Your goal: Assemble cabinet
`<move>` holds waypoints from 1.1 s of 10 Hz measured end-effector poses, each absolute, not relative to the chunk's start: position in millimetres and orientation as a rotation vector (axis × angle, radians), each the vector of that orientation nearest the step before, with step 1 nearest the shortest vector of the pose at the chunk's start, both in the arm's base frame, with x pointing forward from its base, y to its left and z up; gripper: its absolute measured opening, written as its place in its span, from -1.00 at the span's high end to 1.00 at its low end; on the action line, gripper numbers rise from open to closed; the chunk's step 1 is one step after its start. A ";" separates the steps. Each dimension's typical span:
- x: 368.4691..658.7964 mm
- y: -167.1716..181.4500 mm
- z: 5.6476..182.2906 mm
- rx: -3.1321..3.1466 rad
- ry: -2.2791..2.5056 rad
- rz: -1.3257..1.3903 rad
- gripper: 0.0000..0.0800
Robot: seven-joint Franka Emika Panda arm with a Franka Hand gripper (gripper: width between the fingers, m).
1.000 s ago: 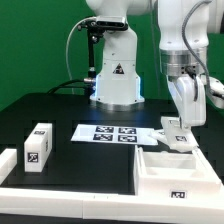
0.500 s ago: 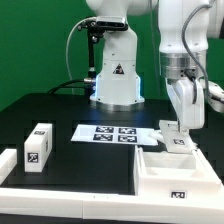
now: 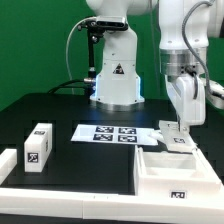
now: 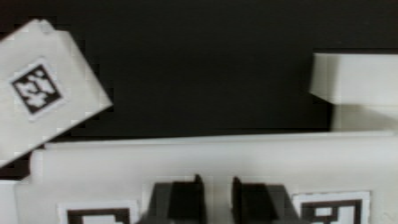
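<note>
The cabinet (image 3: 176,172), a big white box body with recessed compartments and a tag on its front, lies at the exterior view's lower right. My gripper (image 3: 178,128) points down just behind it. Its fingers are closed on a small white tagged panel (image 3: 178,141) that is held above the table, at the box's back rim. In the wrist view the dark fingers (image 4: 175,200) stand close together around the panel (image 4: 214,160), with a tag on either side. A tilted white tagged piece (image 4: 45,90) and a white block (image 4: 359,85) lie beyond; I cannot tell which parts they are.
A small upright white block (image 3: 39,145) with tags stands at the exterior view's left. The marker board (image 3: 108,133) lies flat in the middle. A low white border rail (image 3: 60,190) runs along the front. The robot base (image 3: 116,75) stands at the back.
The gripper and the panel in it have stayed almost in place; the panel's tilt looks about the same. Since half a second ago nothing has visibly moved.
</note>
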State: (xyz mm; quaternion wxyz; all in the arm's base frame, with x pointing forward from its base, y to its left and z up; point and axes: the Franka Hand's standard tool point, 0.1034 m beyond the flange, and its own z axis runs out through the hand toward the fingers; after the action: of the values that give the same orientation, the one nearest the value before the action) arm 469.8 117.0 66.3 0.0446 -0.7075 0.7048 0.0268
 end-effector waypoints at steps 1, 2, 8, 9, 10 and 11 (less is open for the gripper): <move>469.3 117.3 64.2 -2.168 2.156 0.090 0.83; 470.7 117.6 62.7 -2.171 2.157 0.089 0.83; 499.7 127.4 65.2 -2.125 2.184 0.073 0.83; 507.5 128.0 63.5 -2.097 2.210 0.061 0.83; 514.4 127.7 63.8 -2.073 2.227 0.049 0.83; 514.4 127.1 63.7 -2.078 2.222 0.047 0.83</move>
State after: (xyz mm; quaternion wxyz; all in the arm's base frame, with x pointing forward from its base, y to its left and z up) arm 514.4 127.1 63.7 0.0494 -0.6822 0.7294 0.0153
